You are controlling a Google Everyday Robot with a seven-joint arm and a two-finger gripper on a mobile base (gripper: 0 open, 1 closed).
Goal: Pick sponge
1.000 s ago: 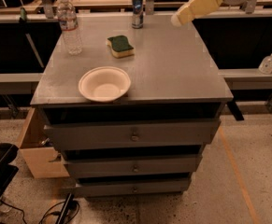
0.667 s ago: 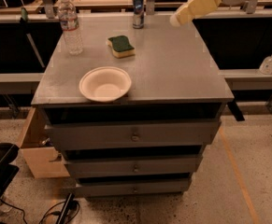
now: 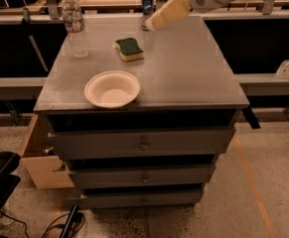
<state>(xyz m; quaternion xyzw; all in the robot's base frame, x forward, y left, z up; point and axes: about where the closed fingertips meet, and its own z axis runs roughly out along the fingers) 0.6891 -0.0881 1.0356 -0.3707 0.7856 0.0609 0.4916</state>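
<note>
The sponge (image 3: 129, 49) lies flat on the grey cabinet top (image 3: 183, 73), toward the back left of centre; it is yellow foam with a dark green top. My gripper (image 3: 154, 23), with pale yellow pads, hangs in the air at the end of the white arm coming in from the upper right. It is above the back of the cabinet top, to the right of and beyond the sponge, apart from it and holding nothing that I can see.
A white bowl (image 3: 112, 89) sits near the front left edge. A clear water bottle (image 3: 76, 27) stands at the back left. A dark can (image 3: 147, 6) stands at the back, just behind the gripper. Drawers are below; a wooden box sits on the floor at left.
The gripper has moved left and slightly down, closer to the sponge. The sponge, bowl, bottle and can have not moved.
</note>
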